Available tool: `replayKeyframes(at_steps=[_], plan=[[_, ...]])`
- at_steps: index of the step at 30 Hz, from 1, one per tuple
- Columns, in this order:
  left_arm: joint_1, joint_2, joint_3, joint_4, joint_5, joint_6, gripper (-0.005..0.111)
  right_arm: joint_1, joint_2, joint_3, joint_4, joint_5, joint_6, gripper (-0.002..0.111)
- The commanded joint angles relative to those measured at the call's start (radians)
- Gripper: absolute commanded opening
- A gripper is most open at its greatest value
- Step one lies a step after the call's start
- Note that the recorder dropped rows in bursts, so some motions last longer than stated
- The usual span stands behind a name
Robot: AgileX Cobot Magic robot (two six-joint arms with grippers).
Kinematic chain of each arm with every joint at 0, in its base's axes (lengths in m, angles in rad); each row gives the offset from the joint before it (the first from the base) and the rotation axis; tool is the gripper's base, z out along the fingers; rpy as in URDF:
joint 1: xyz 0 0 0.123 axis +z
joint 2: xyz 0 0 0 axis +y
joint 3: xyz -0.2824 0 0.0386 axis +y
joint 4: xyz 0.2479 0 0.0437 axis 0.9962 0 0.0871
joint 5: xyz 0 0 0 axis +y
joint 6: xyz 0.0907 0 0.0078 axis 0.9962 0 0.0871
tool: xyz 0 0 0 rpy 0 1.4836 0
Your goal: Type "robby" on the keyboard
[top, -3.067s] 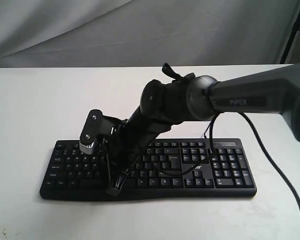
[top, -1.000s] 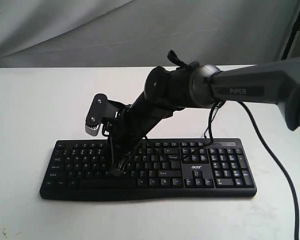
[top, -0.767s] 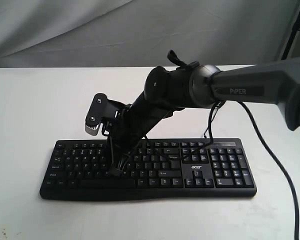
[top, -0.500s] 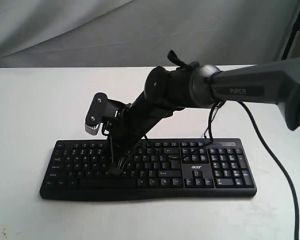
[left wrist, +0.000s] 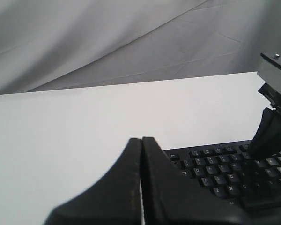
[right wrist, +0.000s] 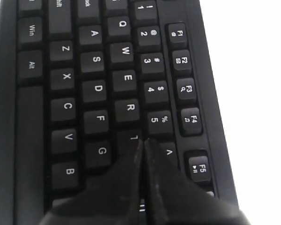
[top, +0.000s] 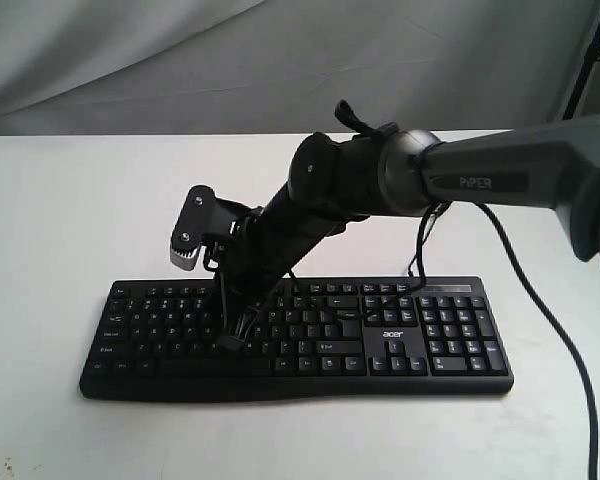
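The black keyboard [top: 380,345] with white legends and an acer logo lies across the white table [top: 60,200], near its front. My right gripper [top: 230,343] reaches over from the right, slanting down onto the left half of the keys, and it is shut on nothing. In the right wrist view the right gripper [right wrist: 141,140] has its tips at the edge of the T key [right wrist: 129,138], with R, F and G of the keyboard [right wrist: 98,89] close by. Whether a key is pressed cannot be told. My left gripper [left wrist: 141,139] is shut, apart from the keyboard [left wrist: 215,173], and is out of the exterior view.
The right arm [top: 470,180] spans the keyboard's right half, and its black cable [top: 540,310] hangs down past the number pad. A grey cloth backdrop [top: 280,60] closes off the far side. In the left wrist view the right arm's wrist [left wrist: 274,117] stands over the keys.
Three seconds ago the right gripper's tips were lower, near the keyboard's front edge; they have since moved back over the letter rows. During the last second nothing visibly moved.
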Motion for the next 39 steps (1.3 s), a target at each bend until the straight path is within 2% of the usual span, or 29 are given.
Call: replayKeyframes(at_steps=[1, 28, 33, 39], plan=[[-0.006, -0.003, 0.004, 0.005, -0.005, -0.003, 0.000, -0.006, 0.016, -0.006, 0.010, -0.009, -0.002, 0.000], [-0.006, -0.003, 0.004, 0.005, -0.005, -0.003, 0.000, -0.006, -0.064, -0.006, 0.010, -0.003, 0.002, 0.000], [-0.006, -0.003, 0.004, 0.005, -0.005, -0.003, 0.000, -0.006, -0.153, -0.006, 0.005, 0.002, 0.035, 0.000], [-0.006, -0.003, 0.004, 0.005, -0.005, -0.003, 0.000, -0.006, -0.376, 0.042, 0.005, -0.027, 0.077, 0.000]])
